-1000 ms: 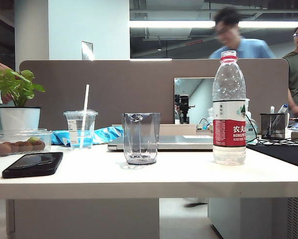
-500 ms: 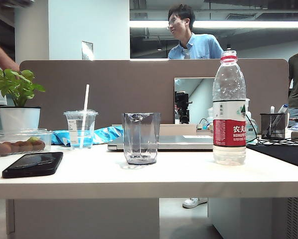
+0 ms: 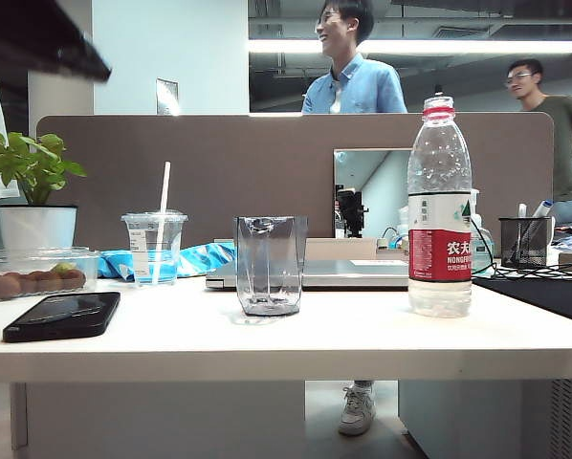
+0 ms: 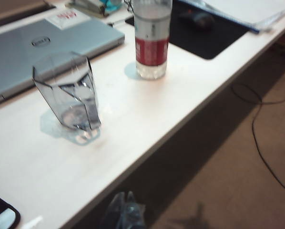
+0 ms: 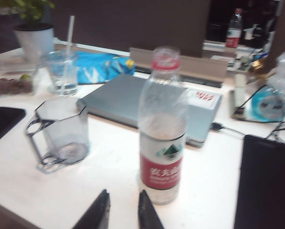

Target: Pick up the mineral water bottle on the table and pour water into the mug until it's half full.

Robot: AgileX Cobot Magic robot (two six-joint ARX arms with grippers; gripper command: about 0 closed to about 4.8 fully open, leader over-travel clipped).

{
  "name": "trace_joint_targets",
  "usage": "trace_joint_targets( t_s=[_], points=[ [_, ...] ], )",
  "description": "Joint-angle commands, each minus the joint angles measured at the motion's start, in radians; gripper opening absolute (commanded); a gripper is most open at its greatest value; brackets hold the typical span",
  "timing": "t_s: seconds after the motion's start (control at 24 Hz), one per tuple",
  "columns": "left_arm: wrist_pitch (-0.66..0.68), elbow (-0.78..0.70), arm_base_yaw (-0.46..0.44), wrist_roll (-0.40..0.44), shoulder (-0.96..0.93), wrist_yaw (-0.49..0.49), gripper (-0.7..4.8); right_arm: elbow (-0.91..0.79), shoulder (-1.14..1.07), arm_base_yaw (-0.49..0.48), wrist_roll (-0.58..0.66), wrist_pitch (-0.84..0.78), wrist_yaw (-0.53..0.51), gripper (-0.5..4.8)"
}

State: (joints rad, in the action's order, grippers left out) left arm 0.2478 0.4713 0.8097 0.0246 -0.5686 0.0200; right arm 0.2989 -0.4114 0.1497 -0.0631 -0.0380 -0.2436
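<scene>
1. Exterior view: mineral water bottle (image 3: 440,220) upright on the right part of the desk (image 3: 267,344), red-and-white label facing the camera, cap off.
2. Left of it and well apart, near the desk's middle: mug (image 3: 270,265), upright, just in front of a closed silver laptop (image 3: 363,275).
3. Farther left: a lidded cup (image 3: 155,247) with a white straw, a black phone (image 3: 63,316) lying flat near the front edge, and a potted plant (image 3: 33,167) at the far left.
4. At the top left corner, a dark blurred arm part (image 3: 37,38), high above the desk and touching nothing.
5. Right wrist view: right gripper (image 5: 123,214) high above the level of the desk top, just in front of the mineral water bottle (image 5: 162,138); jaws parted by a narrow gap, nothing between them, not touching the bottle.
6. Same view: mug (image 5: 61,131) to the left of the bottle, handle turned to the left.
7. Left wrist view: left gripper (image 4: 126,214) only a blurred grey shape beyond the desk's front edge, over the floor; cannot tell how far the jaws stand apart, nothing seen held.
8. Same view: mug (image 4: 68,93) and mineral water bottle (image 4: 152,43) both standing on the white top, apart from each other and away from the gripper, laptop (image 4: 33,47) behind them.
</scene>
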Motion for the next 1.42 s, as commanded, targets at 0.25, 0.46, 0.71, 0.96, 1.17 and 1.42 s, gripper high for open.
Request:
trace_joint_targets(
  t_s=[0.25,0.46,0.71,0.96,1.17,1.42],
  points=[
    [-0.078,-0.025,-0.005,0.047,-0.005,0.003,-0.05,-0.180,-0.050,0.075,0.015,-0.328,0.069,1.62],
    [-0.079,-0.027,-0.034,0.073,-0.005,0.002,-0.05,-0.187,-0.206,0.075,0.016,-0.510,0.069,2.57],
    [-0.082,-0.027,-0.131,0.072,-0.005,-0.043,-0.05,-0.182,-0.523,0.075,0.040,-0.808,0.070,3.39],
    [-0.101,-0.027,-0.178,0.070,-0.004,-0.047,-0.05,-0.065,-0.929,0.075,0.042,-1.055,0.087,4.74],
    [-0.107,-0.027,-0.178,0.069,-0.004,-0.047,-0.05,0.048,-1.101,0.075,0.045,-1.095,0.085,4.79],
    [-0.108,-0.027,-0.178,0.043,-0.004,-0.047,-0.05,0.106,-1.181,0.075,0.046,-1.097,0.072,4.79]
  ],
)
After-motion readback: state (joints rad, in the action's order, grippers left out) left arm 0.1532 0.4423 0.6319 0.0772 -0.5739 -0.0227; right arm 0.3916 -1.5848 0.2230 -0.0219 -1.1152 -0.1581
